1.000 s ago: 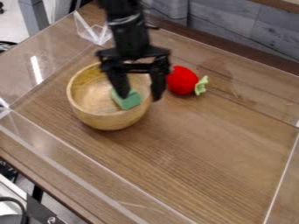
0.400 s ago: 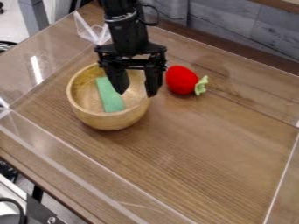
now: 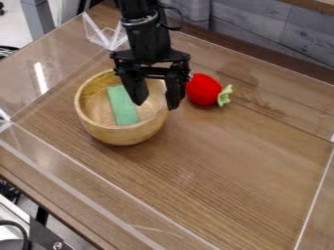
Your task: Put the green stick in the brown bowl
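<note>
- A brown bowl [image 3: 123,133], round and thick-walled, sits on a wooden surface [image 3: 196,184] with visible grain.
- The green stick [image 3: 124,105], a flat bright-green block, lies inside the bowl, toward the side on the left of the view. Its length runs roughly from the far side of the bowl toward the near side.
- A black robot arm [image 3: 139,29] comes in from the top of the view and reaches down over the bowl.
- At its end is the black pincer [image 3: 150,82], above the bowl. Its jaws are spread wide, one toward the left of the view and one toward the right, and they hold nothing. The stick lies lower down, under the left-hand part of the pincer.
- A red strawberry-like toy [image 3: 204,89] with green leaves rests on the surface, outside the bowl, to its right in the view and a little farther back. The leaves point right.
- Something clear and shiny [image 3: 104,34] lies at the top left, behind the bowl and beside the arm; it is too unclear to name.
- Black cables [image 3: 16,232] show at the lower left corner, beyond the surface's edge.
</note>
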`<action>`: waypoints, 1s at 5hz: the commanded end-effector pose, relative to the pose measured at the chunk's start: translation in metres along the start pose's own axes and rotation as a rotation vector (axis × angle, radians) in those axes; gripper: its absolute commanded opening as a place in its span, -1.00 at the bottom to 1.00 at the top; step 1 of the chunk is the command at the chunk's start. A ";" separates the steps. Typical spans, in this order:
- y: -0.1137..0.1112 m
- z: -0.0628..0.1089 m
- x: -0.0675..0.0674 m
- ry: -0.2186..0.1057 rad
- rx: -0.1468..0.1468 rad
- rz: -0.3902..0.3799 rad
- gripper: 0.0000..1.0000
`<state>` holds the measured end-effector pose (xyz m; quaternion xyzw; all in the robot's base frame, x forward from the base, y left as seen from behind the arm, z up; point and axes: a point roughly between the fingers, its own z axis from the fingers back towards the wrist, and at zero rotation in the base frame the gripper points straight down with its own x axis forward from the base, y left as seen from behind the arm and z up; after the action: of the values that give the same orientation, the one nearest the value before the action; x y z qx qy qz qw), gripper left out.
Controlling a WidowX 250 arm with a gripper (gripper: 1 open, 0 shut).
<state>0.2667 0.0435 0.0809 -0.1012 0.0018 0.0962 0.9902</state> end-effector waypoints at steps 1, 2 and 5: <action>-0.005 0.010 -0.001 -0.050 0.014 -0.060 1.00; -0.012 0.010 0.006 -0.064 0.019 -0.018 1.00; -0.023 0.023 0.025 -0.080 0.035 0.008 1.00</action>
<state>0.2883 0.0284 0.0955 -0.0833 -0.0137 0.1125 0.9901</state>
